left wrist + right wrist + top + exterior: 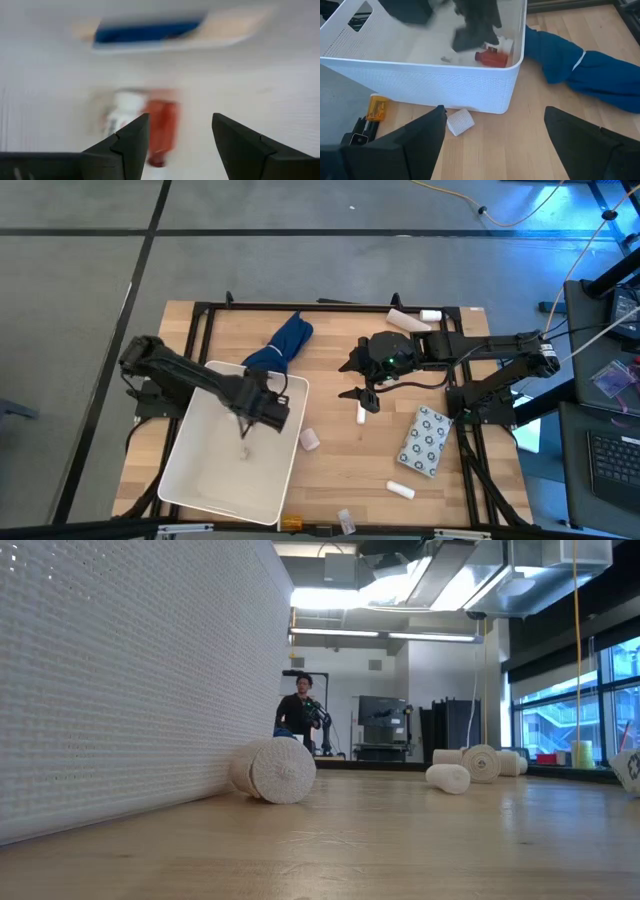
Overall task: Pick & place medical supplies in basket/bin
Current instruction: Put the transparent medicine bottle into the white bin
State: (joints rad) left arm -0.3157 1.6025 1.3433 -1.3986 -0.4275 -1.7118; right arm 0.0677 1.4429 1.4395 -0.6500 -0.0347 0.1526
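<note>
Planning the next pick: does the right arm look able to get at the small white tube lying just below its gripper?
Probably yes. The right gripper hangs open close above the white tube, with bare table around it and nothing between them.

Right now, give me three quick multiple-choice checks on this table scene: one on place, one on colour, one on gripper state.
1. Where is the red bottle?
A. inside the white tub
B. on the blue cloth
C. beside the dotted packet

2. What colour is the cloth lying by the tub's far corner?
A. green
B. blue
C. yellow

3. How does the left gripper stand?
A. shut on the red bottle
B. open above the tub floor, holding nothing
C. shut on the blue cloth

Answers:
1 A, the right wrist view shows the bottle lying on the tub floor by the wall.
2 B, the high view shows a blue cloth at the tub's corner.
3 B, the left wrist view shows its fingers apart with the bottle lying below them.
</note>
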